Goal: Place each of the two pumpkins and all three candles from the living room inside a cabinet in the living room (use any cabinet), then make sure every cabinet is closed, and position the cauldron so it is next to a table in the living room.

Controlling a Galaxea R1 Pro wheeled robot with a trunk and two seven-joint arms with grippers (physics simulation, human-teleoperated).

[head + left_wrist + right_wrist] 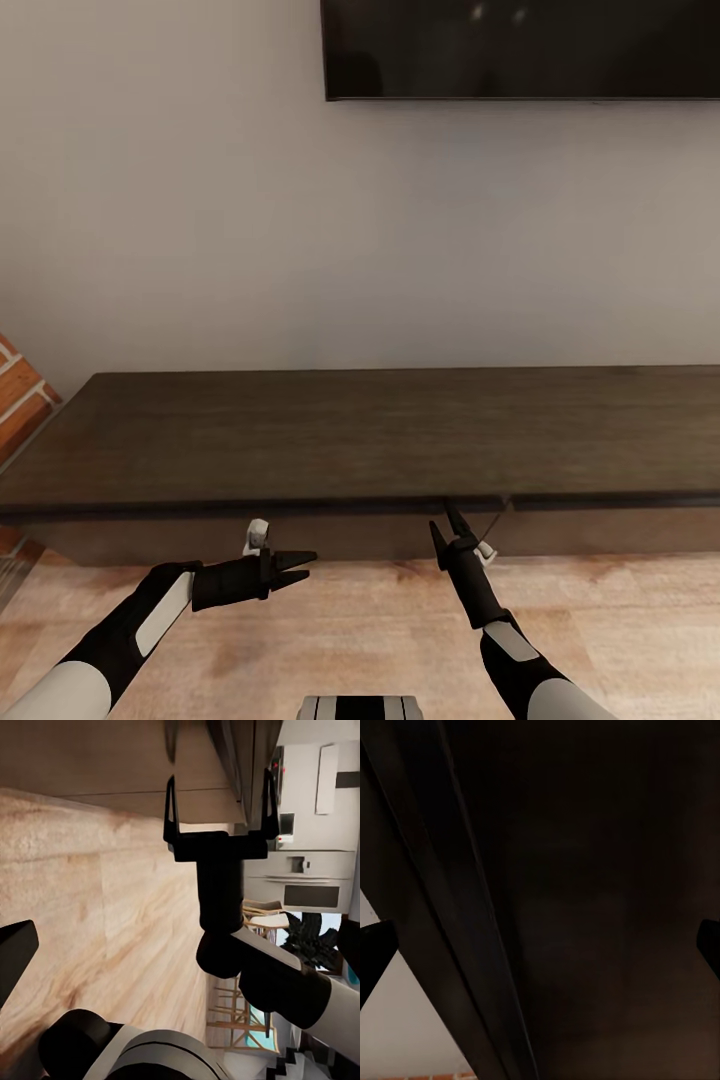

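A: We face the cabinet [380, 440], long, low, dark brown, against the wall, fronts flush.

B: Our right gripper [447, 527] is spread at its front edge; left gripper [296, 566] apart, above the floor [620, 620].

The cabinet [380, 440] stands against the wall [200, 220], under the television [520, 48].

Long, low dark-brown wooden cabinet [380, 440] against the pale wall, standing on the light wood-plank floor [360, 630]; its flat top bare, its drawer fronts flush.
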